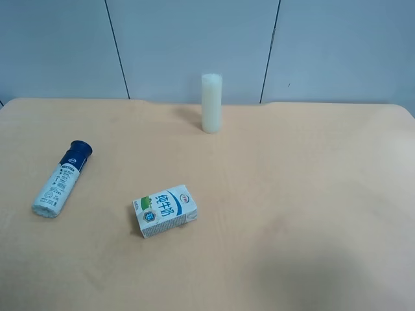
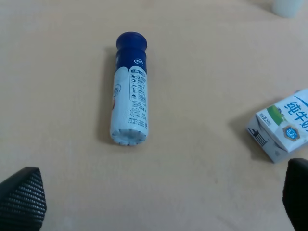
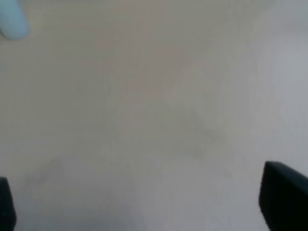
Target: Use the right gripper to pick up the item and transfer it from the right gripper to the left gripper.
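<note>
While the bottle (image 1: 62,181) lies on its side at the table's (image 1: 311,194) left in the high view, cap pointing toward the far edge, neither arm shows there; left gripper (image 2: 163,202) hangs spread and empty just short of its base; right gripper (image 3: 144,202), also spread and empty, sees mostly bare table, so it looks the farther one; carton (image 1: 165,210) lies beside the bottle.

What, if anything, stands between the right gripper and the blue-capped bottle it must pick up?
That cannot be settled. The bottle lies on its side on the table, the milk carton apart beside it. The right gripper shows only bare table between its fingers; no arm appears in the high view.
</note>
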Motion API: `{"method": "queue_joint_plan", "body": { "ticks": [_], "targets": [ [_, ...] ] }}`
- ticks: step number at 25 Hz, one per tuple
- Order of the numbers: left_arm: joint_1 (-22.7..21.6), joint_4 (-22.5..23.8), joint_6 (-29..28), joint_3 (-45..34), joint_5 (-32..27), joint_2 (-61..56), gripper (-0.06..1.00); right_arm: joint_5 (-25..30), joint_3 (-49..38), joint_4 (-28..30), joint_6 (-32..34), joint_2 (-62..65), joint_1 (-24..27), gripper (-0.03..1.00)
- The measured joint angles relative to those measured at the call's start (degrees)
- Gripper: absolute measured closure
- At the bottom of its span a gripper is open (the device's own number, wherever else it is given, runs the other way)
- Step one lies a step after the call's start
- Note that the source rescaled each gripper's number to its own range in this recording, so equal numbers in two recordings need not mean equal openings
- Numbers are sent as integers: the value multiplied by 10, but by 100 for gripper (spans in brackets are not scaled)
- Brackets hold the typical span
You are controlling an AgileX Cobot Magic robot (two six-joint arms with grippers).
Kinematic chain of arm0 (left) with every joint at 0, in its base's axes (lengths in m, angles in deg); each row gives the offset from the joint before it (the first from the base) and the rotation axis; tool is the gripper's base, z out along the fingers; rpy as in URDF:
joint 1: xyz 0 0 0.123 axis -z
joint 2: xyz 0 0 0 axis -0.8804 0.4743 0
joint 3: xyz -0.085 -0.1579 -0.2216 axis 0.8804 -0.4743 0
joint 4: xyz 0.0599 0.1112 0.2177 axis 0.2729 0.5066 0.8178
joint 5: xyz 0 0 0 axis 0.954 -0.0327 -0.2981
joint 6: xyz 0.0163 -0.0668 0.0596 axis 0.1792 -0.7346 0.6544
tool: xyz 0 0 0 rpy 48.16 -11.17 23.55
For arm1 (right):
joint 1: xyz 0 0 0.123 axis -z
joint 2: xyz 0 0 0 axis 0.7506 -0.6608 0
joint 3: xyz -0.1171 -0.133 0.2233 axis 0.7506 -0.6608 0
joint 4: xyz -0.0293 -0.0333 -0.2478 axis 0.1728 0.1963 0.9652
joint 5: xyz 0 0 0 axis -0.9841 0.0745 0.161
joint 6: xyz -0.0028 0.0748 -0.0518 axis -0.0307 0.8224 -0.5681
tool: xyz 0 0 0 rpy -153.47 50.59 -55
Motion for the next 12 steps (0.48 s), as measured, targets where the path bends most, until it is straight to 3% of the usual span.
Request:
{"method": "queue_joint_plan", "body": {
  "ticks": [12],
  "targets": [
    [1, 0, 0, 0, 2, 0, -5, 0, 0, 0, 0, 0, 0, -3]
  ]
}}
